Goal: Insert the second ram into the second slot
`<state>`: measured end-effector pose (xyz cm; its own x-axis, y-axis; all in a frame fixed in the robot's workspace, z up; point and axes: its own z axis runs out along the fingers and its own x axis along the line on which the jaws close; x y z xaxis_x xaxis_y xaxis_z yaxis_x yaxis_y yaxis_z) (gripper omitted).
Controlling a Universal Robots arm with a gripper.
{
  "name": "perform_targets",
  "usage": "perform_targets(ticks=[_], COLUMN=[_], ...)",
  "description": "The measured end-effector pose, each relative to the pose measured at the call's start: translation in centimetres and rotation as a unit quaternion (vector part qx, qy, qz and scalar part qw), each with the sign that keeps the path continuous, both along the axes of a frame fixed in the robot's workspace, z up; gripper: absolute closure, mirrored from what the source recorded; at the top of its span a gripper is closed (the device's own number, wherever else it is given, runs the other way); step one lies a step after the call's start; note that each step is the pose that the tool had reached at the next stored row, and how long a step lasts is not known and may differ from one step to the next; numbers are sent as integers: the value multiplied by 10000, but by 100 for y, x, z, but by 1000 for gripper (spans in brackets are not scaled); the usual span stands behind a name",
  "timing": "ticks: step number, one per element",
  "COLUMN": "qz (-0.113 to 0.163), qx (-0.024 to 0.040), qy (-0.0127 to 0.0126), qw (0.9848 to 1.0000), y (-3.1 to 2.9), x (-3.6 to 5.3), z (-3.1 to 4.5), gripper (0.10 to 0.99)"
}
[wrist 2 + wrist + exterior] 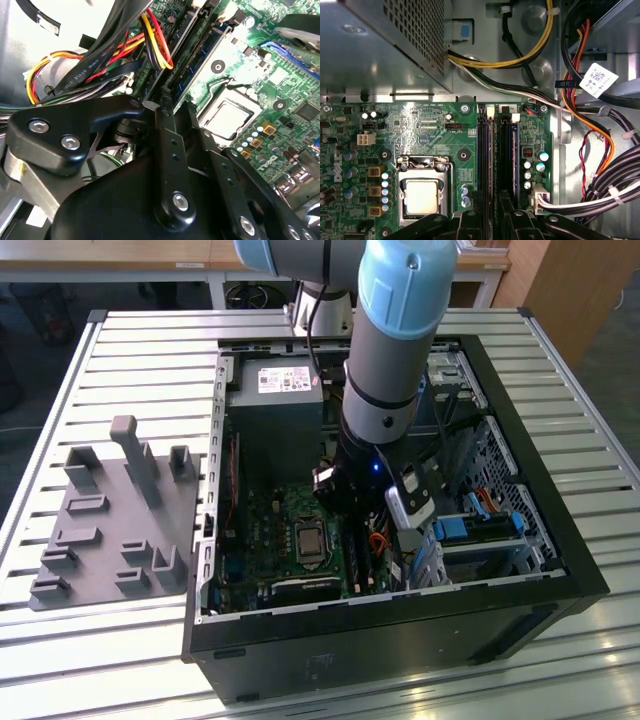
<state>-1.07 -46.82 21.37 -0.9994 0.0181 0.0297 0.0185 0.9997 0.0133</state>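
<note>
The second ram [200,57] is a thin blue stick standing edge-on in the memory slot nearest the processor socket [225,117]. It also appears as a narrow strip [486,150] in the first wrist view. I cannot tell whether it is pressed fully home. My gripper [167,100] hangs directly over the near end of that stick, low inside the open computer case [560,540]. In the first wrist view the gripper [492,217] covers the near ends of both slots. A darker slot [507,150] runs parallel on the cable side. In the exterior view the gripper [350,515] sits just above the motherboard.
The power supply [275,390] fills the far end of the case. Bundles of black, yellow and orange cables [600,150] crowd the side next to the slots. Bright-blue drive-bay clips [460,530] sit at the exterior view's right. A grey holder fixture [110,510] rests on the slatted table.
</note>
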Motion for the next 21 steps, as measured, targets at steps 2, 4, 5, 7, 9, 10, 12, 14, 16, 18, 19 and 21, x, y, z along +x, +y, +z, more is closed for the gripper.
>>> perform_targets(ticks=[2,4,5,7,9,10,12,14,16,18,19,21], qz=[0,0,0,0,0,0,0,1,-1,-1,-1,0], qx=[0,0,0,0,0,-1,1,1,1,-2,-4,-9], qy=[0,1,1,1,3,6,6,6,6,7,6,7], qw=[10000,10000,10000,10000,10000,10000,10000,10000,10000,10000,10000,10000], y=[0,0,0,0,0,0,0,0,0,0,0,0], x=[0,0,0,0,0,0,2,8,11,13,13,14], z=[34,76,99,149,191,204,202,195,185,174,170,164], gripper=[816,816,816,816,827,827,894,965,965,965,965,965])
